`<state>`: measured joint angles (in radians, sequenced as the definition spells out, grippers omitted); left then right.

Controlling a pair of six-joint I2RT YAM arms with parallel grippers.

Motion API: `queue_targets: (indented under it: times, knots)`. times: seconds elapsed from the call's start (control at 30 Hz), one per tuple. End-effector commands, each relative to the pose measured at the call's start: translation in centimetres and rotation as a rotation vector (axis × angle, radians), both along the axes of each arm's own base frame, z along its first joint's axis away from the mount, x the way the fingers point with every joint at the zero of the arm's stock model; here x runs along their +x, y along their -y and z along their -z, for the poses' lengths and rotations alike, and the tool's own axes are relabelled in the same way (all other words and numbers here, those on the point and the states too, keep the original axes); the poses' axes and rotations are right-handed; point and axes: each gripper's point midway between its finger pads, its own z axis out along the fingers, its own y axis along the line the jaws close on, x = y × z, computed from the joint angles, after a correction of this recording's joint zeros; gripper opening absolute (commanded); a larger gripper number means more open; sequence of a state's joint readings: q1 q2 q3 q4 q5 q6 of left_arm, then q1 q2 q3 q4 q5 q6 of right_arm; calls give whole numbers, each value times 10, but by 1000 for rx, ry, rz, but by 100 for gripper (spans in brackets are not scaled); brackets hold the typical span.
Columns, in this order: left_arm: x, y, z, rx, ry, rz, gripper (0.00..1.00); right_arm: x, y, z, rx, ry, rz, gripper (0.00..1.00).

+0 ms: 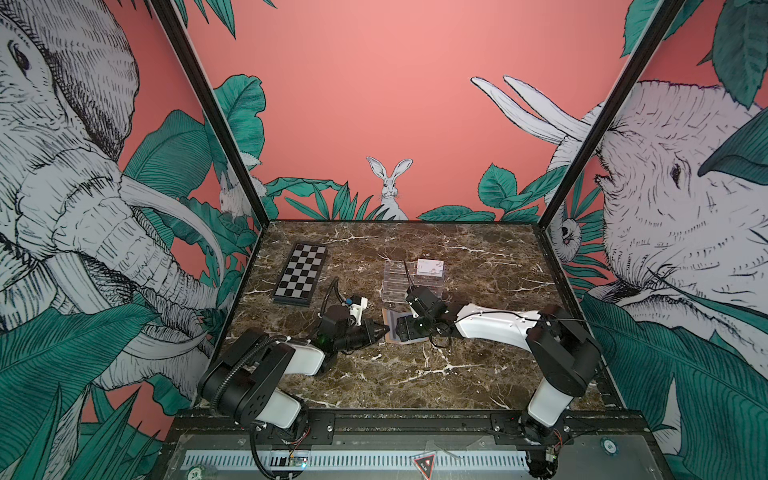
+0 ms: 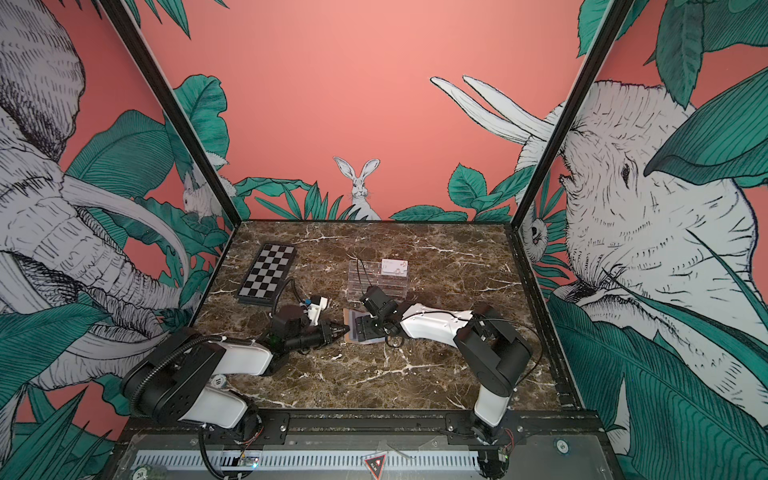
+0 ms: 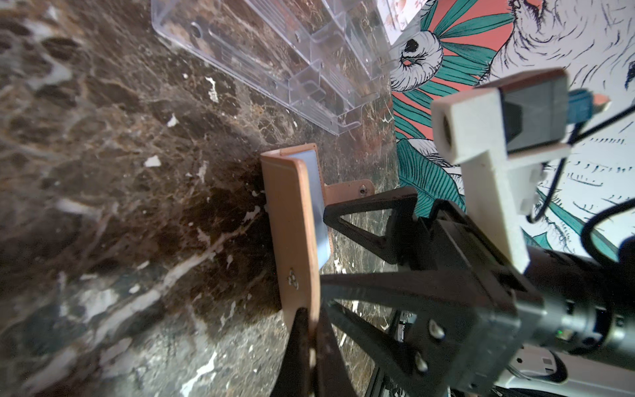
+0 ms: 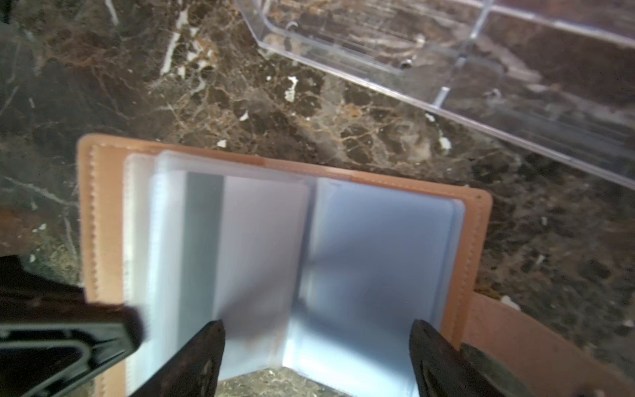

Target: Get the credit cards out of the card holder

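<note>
The tan card holder [image 1: 390, 319] [image 2: 353, 322] lies spread open on the marble table in both top views. My left gripper [image 1: 384, 331] [image 3: 311, 330] is shut on the edge of its left cover [image 3: 292, 223], which is lifted on edge. My right gripper [image 1: 404, 329] [image 4: 316, 330] hovers open over the clear inner sleeves [image 4: 261, 247], holding nothing. A striped credit card [image 4: 385, 233] shows in the left-hand sleeve. A whitish credit card [image 1: 431, 266] [image 2: 395, 266] stands in the rack behind.
A clear acrylic tiered rack [image 1: 409, 282] [image 4: 446, 68] stands just behind the holder. A black-and-white chequered board [image 1: 301, 274] lies at the back left. The enclosure walls close in the table on three sides.
</note>
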<state>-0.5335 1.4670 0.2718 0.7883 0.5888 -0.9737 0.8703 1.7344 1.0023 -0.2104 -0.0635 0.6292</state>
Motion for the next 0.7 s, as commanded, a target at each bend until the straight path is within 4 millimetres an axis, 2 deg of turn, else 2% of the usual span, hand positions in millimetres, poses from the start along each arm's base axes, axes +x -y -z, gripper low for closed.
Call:
queue_targets:
  times: [0.0, 0.3, 0.4, 0.67]
  knots:
    - [-2, 3, -13, -37, 42, 20, 0, 3, 5, 1, -27, 15, 26, 83]
    - [-1, 5, -18, -50, 52, 28, 0, -5, -10, -27, 166, 43, 10, 86]
    - [0, 8, -23, -65, 61, 32, 0, -10, -19, -31, 232, 20, -4, 87]
    - [0, 7, -22, -62, 59, 30, 0, -17, -22, -30, 297, -3, -12, 87]
